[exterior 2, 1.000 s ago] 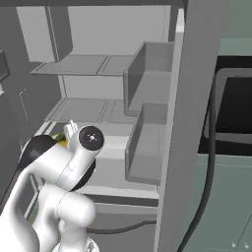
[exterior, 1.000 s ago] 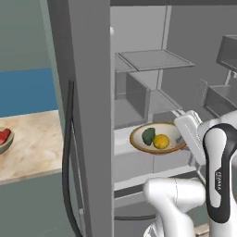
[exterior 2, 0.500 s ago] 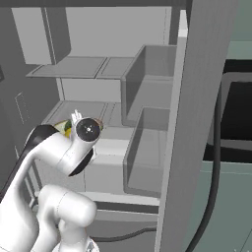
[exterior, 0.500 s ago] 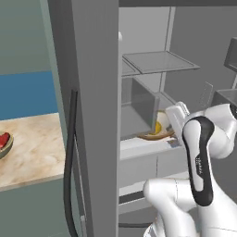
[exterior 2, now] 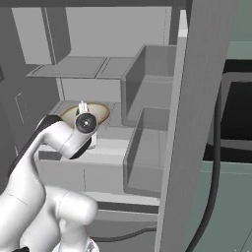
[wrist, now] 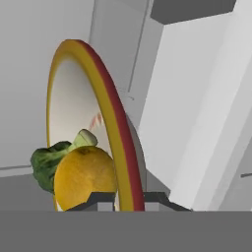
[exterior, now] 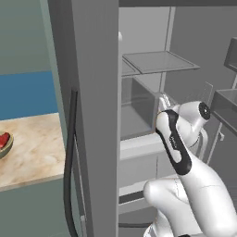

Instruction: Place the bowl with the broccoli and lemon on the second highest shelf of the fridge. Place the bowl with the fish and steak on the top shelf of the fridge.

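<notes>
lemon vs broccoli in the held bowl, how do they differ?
In the hand view, the lemon is bright yellow-orange, smooth and round; the broccoli is dark green and lumpy with a pale stalk end. The lemon shows nearly whole, in front; the broccoli sits behind it, partly covered, peeking out on one side. The lemon looks the larger in this view. Both lie touching inside the bowl, whose rim the gripper is shut on.
</notes>
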Tool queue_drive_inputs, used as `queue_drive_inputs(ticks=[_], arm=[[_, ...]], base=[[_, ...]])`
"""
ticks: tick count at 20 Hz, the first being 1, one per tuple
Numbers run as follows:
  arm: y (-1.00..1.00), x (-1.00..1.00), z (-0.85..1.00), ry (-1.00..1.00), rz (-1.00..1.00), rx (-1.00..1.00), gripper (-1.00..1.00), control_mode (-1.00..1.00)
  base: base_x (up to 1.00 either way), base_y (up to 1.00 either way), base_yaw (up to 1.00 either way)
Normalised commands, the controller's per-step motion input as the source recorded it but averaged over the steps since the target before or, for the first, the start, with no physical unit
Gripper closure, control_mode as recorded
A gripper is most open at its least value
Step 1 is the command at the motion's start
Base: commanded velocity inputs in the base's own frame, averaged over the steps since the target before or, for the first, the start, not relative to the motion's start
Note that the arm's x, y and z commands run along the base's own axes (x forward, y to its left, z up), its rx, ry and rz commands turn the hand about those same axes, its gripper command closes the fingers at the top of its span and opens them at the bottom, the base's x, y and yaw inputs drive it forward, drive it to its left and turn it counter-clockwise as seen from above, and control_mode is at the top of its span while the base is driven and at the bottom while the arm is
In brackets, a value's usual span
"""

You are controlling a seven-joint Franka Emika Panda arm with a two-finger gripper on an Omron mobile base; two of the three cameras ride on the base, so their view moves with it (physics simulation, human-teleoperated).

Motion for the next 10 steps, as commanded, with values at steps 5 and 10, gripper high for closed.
queue_drive_inputs(ticks=[5, 10], arm=[[0.11, 1.0, -0.04, 0.0, -0.09, 0.0, 1.0, -1.0], [0.03, 1.0, -0.03, 0.01, -0.06, 0.0, 1.0, -1.0]], base=[[0.0, 0.0, 0.0], [0.0, 0.0, 0.0]])
